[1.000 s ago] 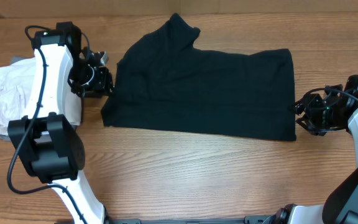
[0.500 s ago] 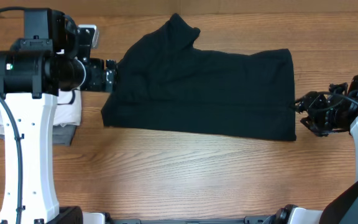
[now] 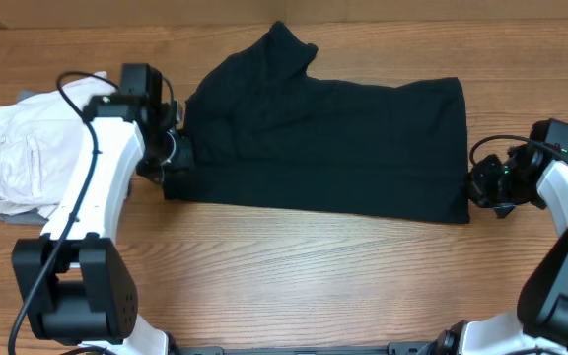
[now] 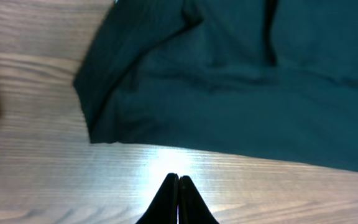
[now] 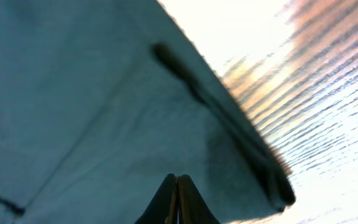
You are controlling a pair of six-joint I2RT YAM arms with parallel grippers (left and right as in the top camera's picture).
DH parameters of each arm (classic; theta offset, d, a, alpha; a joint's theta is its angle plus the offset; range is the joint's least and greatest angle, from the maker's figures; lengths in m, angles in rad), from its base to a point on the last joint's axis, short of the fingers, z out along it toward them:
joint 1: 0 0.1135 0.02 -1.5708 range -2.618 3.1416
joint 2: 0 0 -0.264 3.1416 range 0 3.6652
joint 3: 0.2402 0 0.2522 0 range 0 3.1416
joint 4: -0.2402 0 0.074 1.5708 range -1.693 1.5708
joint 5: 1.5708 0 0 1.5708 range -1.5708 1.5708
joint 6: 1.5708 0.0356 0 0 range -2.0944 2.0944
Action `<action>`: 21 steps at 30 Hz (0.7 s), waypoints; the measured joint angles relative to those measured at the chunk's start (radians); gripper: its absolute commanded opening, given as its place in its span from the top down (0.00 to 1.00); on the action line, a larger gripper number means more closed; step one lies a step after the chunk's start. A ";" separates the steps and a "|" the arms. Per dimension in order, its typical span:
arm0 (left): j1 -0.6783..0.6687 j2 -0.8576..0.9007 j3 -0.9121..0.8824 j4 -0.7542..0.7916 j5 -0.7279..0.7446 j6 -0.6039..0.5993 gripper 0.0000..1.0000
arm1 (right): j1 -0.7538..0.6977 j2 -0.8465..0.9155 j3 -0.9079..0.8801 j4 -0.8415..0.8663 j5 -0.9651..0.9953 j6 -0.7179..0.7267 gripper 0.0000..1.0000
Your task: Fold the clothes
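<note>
T-shirt [image 3: 323,148] soft, light, limp; likely sags, bunches. Best hold: near-left and near-right corners. Left gripper [image 4: 178,186] closed, empty, above table [image 3: 314,276]; right gripper [image 5: 176,186] closed over right hem, hold unclear.

Your black T-shirt [image 3: 323,148], spread flat on the table [image 3: 314,276].
You'll see it as a wide dark band running from 9 to 3 o'clock, one sleeve [image 3: 289,49] poking up toward 12 o'clock and soft wrinkles gathered at its 9 o'clock end.

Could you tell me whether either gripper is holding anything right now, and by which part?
Left gripper: nothing, shut over bare table. Right gripper: shut at an edge of the black T-shirt; whether it pinches fabric cannot be told.
</note>
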State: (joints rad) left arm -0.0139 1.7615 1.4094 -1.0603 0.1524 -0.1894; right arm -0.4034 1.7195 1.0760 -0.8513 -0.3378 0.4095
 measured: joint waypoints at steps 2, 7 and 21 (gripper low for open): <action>0.000 0.003 -0.062 0.092 0.000 -0.004 0.96 | 0.001 0.038 -0.004 0.007 0.005 0.013 0.96; 0.000 0.026 -0.175 0.258 -0.005 -0.018 0.96 | 0.011 0.104 -0.048 0.022 0.006 0.028 0.96; 0.000 0.141 -0.256 0.345 -0.097 -0.082 0.96 | 0.004 0.061 -0.128 0.121 -0.002 0.078 0.96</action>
State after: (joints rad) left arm -0.0135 1.9022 1.1538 -0.7155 0.0551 -0.2710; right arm -0.3996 1.7809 0.9478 -0.7303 -0.3401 0.4873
